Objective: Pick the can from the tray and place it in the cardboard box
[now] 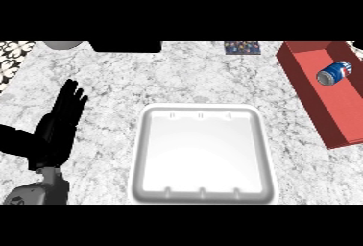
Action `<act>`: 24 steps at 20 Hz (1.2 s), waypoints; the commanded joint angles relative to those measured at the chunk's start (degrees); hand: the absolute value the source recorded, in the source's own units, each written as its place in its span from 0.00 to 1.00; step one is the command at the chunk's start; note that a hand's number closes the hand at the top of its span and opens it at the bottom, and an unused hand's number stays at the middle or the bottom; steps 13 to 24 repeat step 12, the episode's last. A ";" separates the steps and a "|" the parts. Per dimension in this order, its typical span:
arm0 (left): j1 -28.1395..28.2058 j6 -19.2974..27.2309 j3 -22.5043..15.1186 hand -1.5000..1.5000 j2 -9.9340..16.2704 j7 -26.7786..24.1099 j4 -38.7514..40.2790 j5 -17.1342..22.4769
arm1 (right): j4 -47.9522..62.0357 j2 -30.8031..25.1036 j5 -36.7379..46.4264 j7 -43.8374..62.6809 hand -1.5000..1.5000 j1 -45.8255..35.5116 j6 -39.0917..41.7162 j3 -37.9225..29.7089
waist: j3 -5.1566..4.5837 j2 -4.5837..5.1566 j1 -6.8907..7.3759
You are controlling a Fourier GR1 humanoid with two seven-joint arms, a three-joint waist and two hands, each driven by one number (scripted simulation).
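Can (334, 73) is lying on its side inside the red box (340, 120) at the tabletop's (106, 86) right edge. White tray (204, 153) is sitting at centre. Left hand (60, 120) is resting left of the tray, fingers straight, released, grasping nothing. Right hand is not showing.

- Red box (333, 103) is running off right edge; far side cut.
- Grey round obj (62, 45), black obj (126, 46), patterned item (242, 47) are getting clipped at top; can't ID.
- Left forearm (39, 192) is exiting bottom.
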 commanded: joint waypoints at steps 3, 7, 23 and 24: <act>-2.71 0.32 0.70 0.50 0.15 0.35 3.33 -0.08 | 0.54 -1.36 -6.42 -6.30 0.00 4.93 0.81 -3.71 | -0.07 -0.07 -0.43; -0.89 1.02 -1.07 0.50 -0.51 1.42 -0.27 -1.35 | 4.15 -6.85 -9.69 -10.64 0.00 7.51 5.28 -6.01 | 0.00 0.14 0.35; 1.47 2.16 -2.80 0.50 -1.99 1.24 -2.89 -2.78 | 6.38 -10.71 -11.69 -12.46 0.00 10.24 8.52 -5.99 | 0.01 0.09 0.39; 1.47 2.16 -2.80 0.50 -1.99 1.24 -2.89 -2.78 | 6.38 -10.71 -11.69 -12.46 0.00 10.24 8.52 -5.99 | 0.01 0.09 0.39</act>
